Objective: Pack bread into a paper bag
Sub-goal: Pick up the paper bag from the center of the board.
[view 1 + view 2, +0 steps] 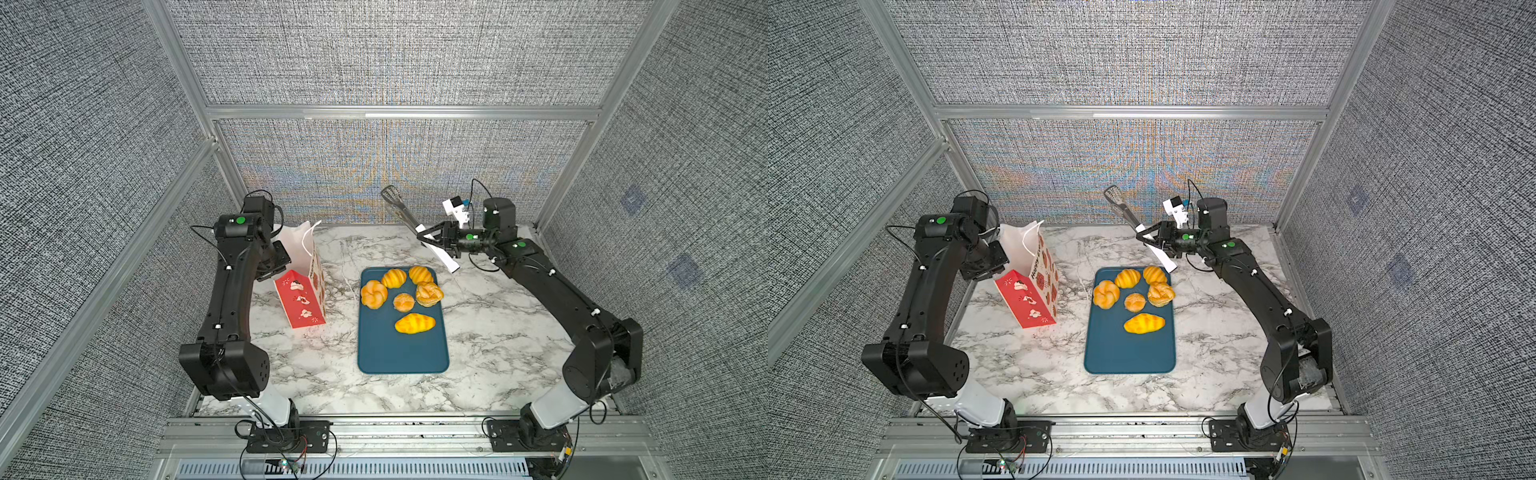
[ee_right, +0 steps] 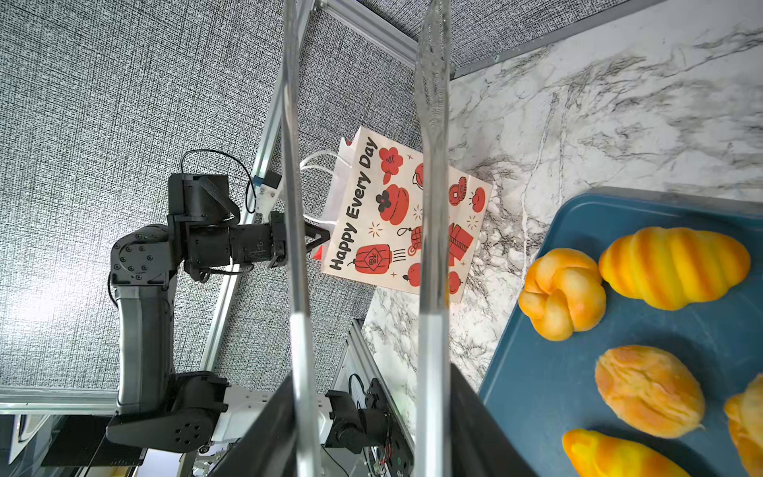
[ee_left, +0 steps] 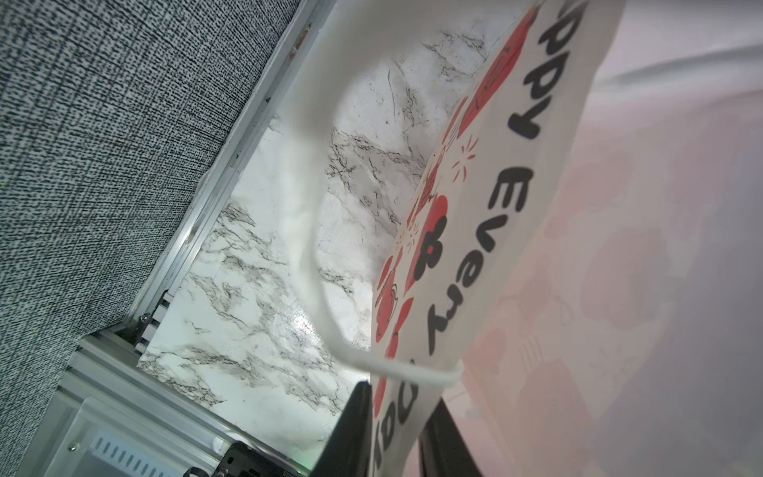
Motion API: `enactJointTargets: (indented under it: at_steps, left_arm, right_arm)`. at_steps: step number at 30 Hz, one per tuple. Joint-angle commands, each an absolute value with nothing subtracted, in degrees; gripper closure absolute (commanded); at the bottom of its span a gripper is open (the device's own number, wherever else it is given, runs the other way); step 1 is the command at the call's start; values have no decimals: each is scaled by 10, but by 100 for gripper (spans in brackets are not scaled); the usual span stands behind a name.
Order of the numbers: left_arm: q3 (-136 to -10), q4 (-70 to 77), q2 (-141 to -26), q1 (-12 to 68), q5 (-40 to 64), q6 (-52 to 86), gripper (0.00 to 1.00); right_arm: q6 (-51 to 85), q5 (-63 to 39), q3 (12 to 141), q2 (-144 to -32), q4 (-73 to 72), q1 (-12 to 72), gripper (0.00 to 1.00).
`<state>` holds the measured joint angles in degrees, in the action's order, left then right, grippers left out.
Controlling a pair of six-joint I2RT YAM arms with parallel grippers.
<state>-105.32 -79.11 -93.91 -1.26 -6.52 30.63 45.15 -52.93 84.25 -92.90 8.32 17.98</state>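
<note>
1. The paper bag [image 1: 305, 291] stands upright near the left edge of the table [image 1: 498, 332], towards its far-left corner. Its mouth faces up and it leans a little. We cannot see down to its bottom.
2. The left gripper [image 2: 320, 241] is at the bag's rim. In the left wrist view its dark fingers [image 3: 351, 429] stand on either side of the printed front wall with only a narrow gap. We cannot tell whether they already pinch the paper.
3. The right gripper [image 1: 432, 241] is clamped on the tongs [image 1: 401, 212], raised over the far edge of the table. The tong arms stand apart with nothing between them.
4. The bread [image 1: 399, 297] is six pieces on the blue tray [image 1: 403, 353] in the middle of the table, most in the tray's far half. Five are clustered, and one ridged croissant [image 1: 414, 323] lies alone, nearer the tray's middle.
5. We judge the bag light and thin, so it will crease easily and tip or slide at a nudge. The stiff rim near the cord handle [image 3: 305, 231] is the place to hold it, so the mouth stays spread.
6. The bread looks soft and light, so we expect it to dent under a hard squeeze. We would take each piece across its thick middle with the tongs, closing just enough to lift. The lone croissant is the easiest first pick
</note>
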Motion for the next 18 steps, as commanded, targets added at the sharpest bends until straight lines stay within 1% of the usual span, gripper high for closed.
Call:
enactJointTargets:
  at_steps: [1, 7, 8, 9, 10, 18]
  left_arm:
    - [-1050, -765, -941, -13, -21, 290, 73]
    - [-1036, -748, -946, -13, 25, 276, 74]
    - [-1035, -748, -946, -13, 23, 275, 82]
    - [-1033, -750, -945, -13, 17, 276, 96]
    - [-1033, -752, -945, -13, 15, 275, 98]
    - [-1030, -758, -935, -13, 0, 267, 98]
  right_arm:
    - [445, -537, 843, -926, 64, 178, 49]
    - [444, -538, 839, -923, 65, 174, 49]
    - [444, -538, 839, -922, 64, 173, 49]
    - [444, -537, 839, -921, 65, 173, 49]
    - [443, -538, 838, -922, 65, 172, 49]
    - [442, -537, 836, -921, 67, 171, 49]
